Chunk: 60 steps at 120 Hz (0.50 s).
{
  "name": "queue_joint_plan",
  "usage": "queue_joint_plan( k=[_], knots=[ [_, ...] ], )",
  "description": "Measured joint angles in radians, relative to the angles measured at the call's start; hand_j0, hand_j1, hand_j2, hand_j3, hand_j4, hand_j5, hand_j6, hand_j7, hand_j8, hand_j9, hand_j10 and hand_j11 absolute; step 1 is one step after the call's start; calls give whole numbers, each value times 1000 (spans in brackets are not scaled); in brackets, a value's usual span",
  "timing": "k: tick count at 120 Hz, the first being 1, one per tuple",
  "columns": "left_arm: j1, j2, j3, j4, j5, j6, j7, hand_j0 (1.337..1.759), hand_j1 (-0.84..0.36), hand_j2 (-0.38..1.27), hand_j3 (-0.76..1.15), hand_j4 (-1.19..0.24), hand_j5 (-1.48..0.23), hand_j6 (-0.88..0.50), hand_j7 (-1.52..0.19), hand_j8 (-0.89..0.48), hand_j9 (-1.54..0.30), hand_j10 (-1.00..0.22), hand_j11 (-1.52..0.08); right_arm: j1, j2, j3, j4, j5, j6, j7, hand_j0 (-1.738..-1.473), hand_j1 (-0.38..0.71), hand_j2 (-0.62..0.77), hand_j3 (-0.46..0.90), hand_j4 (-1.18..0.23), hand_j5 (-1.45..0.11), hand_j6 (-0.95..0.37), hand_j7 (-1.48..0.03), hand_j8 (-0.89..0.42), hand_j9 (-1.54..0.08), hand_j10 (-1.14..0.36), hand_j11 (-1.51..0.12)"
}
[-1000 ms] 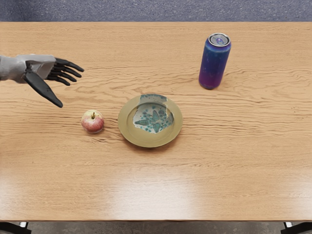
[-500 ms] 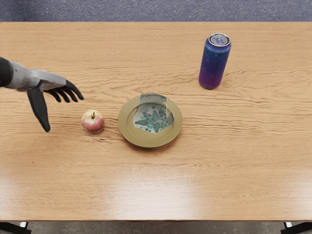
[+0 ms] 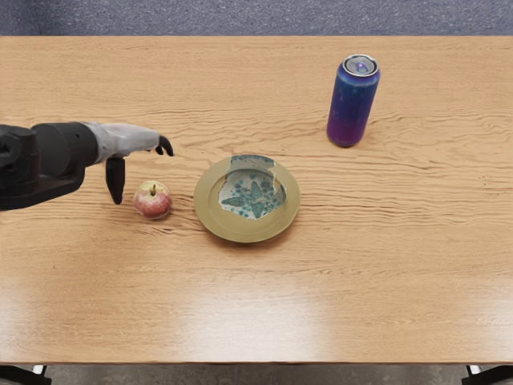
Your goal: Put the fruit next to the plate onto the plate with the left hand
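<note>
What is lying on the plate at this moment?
Nothing lies on the plate; only its blue-green pattern shows. The apple sits on the table beside it. Underneath it is hidden.

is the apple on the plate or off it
Off: the apple sits on the table left of the plate, clear of its rim.

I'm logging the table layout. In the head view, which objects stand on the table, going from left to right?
apple → plate → can
</note>
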Motion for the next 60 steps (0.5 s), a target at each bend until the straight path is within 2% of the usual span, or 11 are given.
queue_joint_plan(
  k=[19,30,60],
  knots=[
    [34,-32,0,-2,14,23,0,1658,49,53,0,-256,-328,-257,-328,-257,-328,-255,-327,0,0,0,0,0,0,0,-1658,-310,-7,0,-33,-43,-33,-43,-33,-43,-33,-43],
    [83,-48,0,1,60,58,0,1658,47,53,0,-257,-330,-259,-330,-258,-330,-257,-329,-2,0,0,0,0,0,0,-1658,-310,-7,0,-33,-43,-33,-43,-33,-43,-33,-43],
    [129,-69,4,18,116,84,0,1658,42,54,0,-262,-335,-263,-335,-262,-335,-261,-335,-5,0,0,-1,0,0,0,-1658,-310,-7,0,-33,-43,-33,-43,-33,-43,-33,-43]
  ],
)
